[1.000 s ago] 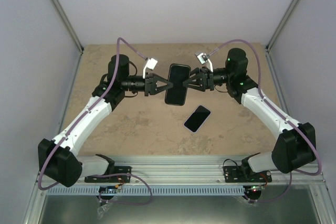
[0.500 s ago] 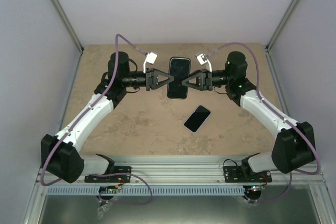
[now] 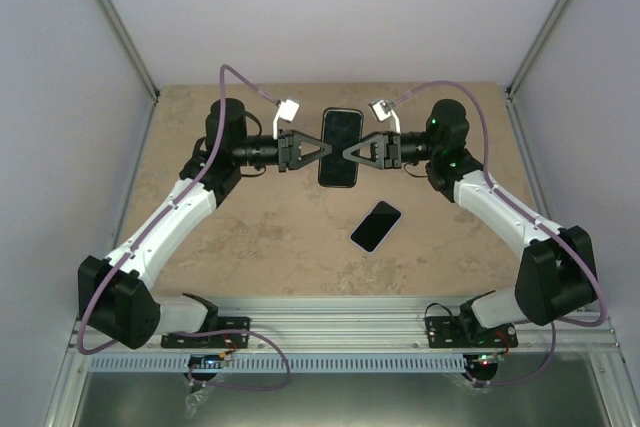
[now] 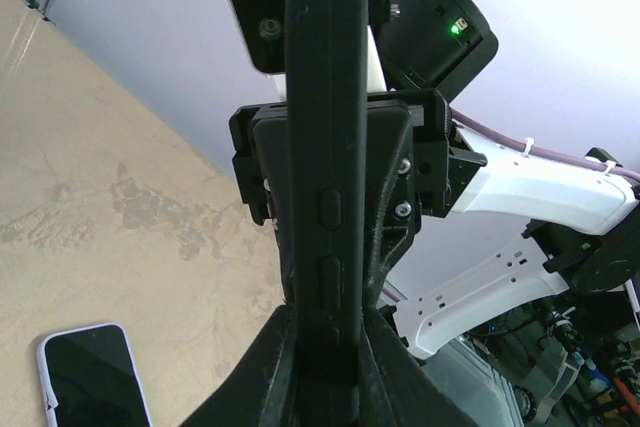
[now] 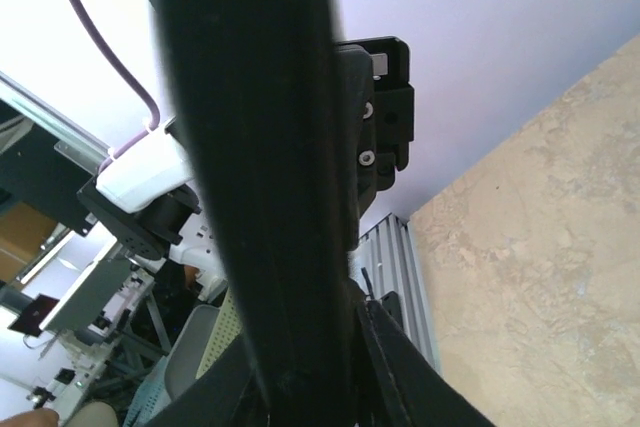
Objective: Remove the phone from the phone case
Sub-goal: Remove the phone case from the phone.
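Hanging in the air above the desk, a black phone case is gripped from its left side. To the left of the case, the left end effector is pressed onto its left long edge, and the edge is pinched between the 2 fingers. To the right of the case, the right end effector is still closing on the opposite long edge. The 2 end effectors are pointed at each other with the case between them.

In the left wrist view, the case is seen edge-on and upright, with 2 side buttons showing along its narrow side and the fingers set against it at the bottom. In the right wrist view, the case is seen as a dark, blurred band between the fingers. Whether a handset is seated inside the case cannot be told.

Below the case and slightly to its right, a pale-rimmed phone is laid screen-up and tilted on the desk, well apart from both end effectors.
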Robot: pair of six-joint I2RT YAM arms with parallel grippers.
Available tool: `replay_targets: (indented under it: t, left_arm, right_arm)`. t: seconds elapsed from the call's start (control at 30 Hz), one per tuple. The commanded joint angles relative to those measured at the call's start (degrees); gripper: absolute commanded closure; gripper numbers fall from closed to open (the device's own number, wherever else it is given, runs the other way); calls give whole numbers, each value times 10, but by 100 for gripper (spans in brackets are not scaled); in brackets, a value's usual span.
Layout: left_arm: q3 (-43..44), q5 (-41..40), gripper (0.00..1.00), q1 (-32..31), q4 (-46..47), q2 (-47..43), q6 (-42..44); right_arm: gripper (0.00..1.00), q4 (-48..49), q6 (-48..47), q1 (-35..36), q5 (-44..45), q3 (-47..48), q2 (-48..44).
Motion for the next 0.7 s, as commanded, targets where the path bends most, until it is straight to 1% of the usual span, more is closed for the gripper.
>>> replay_targets:
  t: [0.0,0.1,0.27,0.3,0.37,0.43,0.5,0.57,0.67]
  left_arm:
    - [-1,-4,100,3,21,-13,9]
    - [-2,-6,100,3,16,-14,13]
    - [4,-7,100,3,-14,-17,35]
    - [11,-3,94,3,-23,-18,48]
    - [30,6,66,3,-62,-21,84]
    - [45,19,47,5,-94,-33,122]
    - [49,28,36,9,-123,-46,157]
    - [50,41,33,14,-155,-59,190]
    - [42,57,26,25,-180,-80,213]
  right_arm:
    - [84,23,11,4,3,9,4]
    - [94,24,13,4,4,11,6]
    - [99,21,15,-1,-8,36,21]
    - [99,22,15,-1,-11,42,24]
    - [100,27,17,-1,-19,55,28]
    - [99,33,23,-1,-28,64,32]
    - [99,37,25,-2,-36,76,34]
    - [99,43,25,-2,-42,88,35]
    - [99,59,30,-2,-45,101,35]
